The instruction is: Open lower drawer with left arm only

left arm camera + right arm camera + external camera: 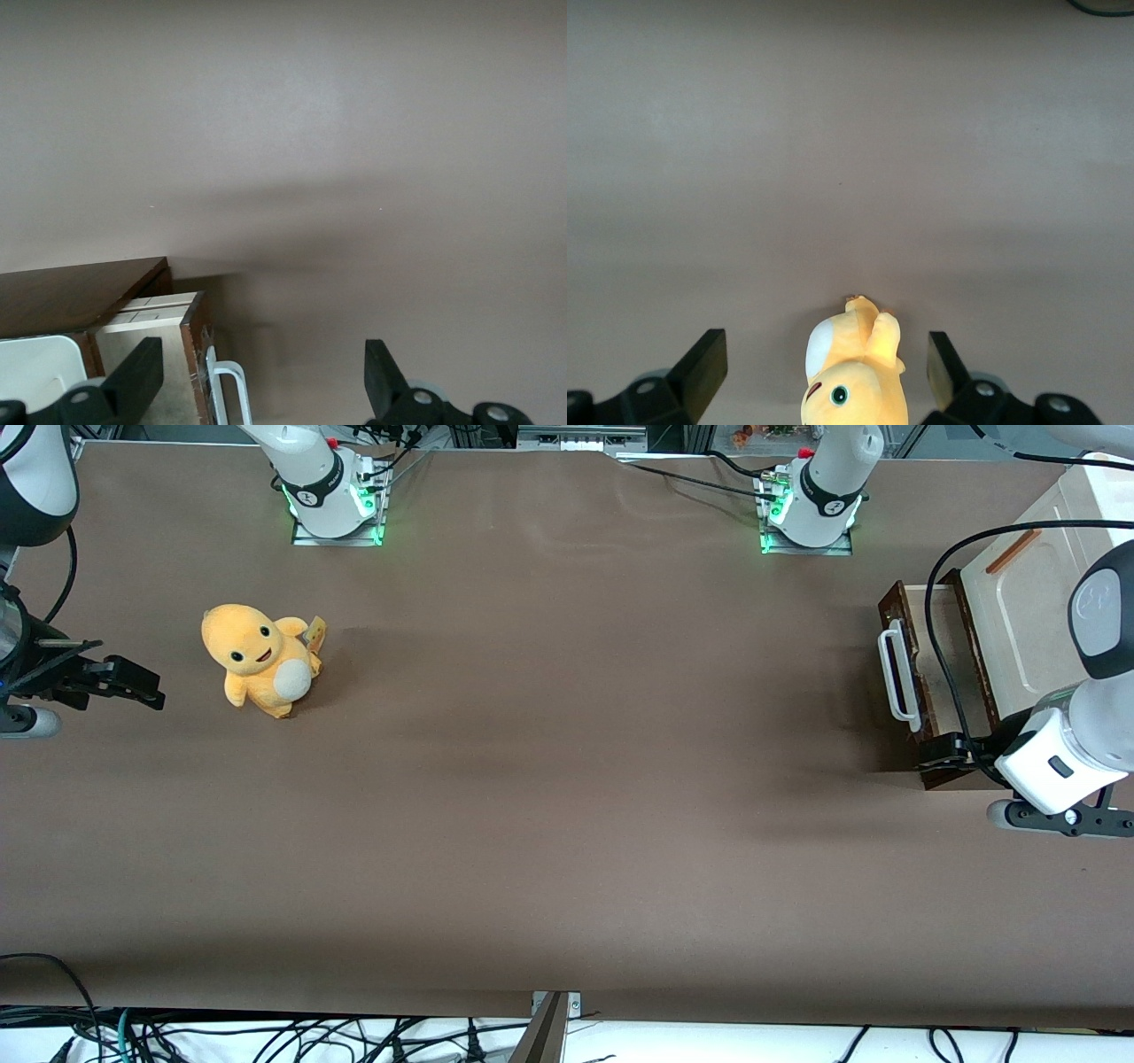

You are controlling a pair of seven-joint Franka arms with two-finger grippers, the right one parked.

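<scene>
— Nearest the front camera, what do you see?

— Brown table [549,824], bare along its near edge. At about four o'clock from its middle sits the gripper [950,755] of the left arm [1076,744], small and black, low at the near corner of the lower drawer [939,664].

— And the drawer itself?

— At three o'clock from the table's middle, toward the working arm's end. It is pulled partway out: dark brown front, white bar handle [895,673] facing the table's middle, pale wood showing inside. Above it lies the cream panel [1028,611] with a thin orange-brown handle [1013,552].

— Is the gripper holding the handle?

— No. In the left wrist view the two black fingers [142,372] stand wide apart with nothing between them; the gripper [261,376] frames the lower drawer's [146,354] front edge and the white bar handle [229,390]. The front view cannot show that gap; the wrist view cannot show the arm.

— Anything else on the table?

— A yellow plush toy [261,660] at nine o'clock, toward the parked arm's end, well apart from the drawer. The right wrist view shows that plush toy [850,376] close up, which the left wrist view misses entirely.
</scene>
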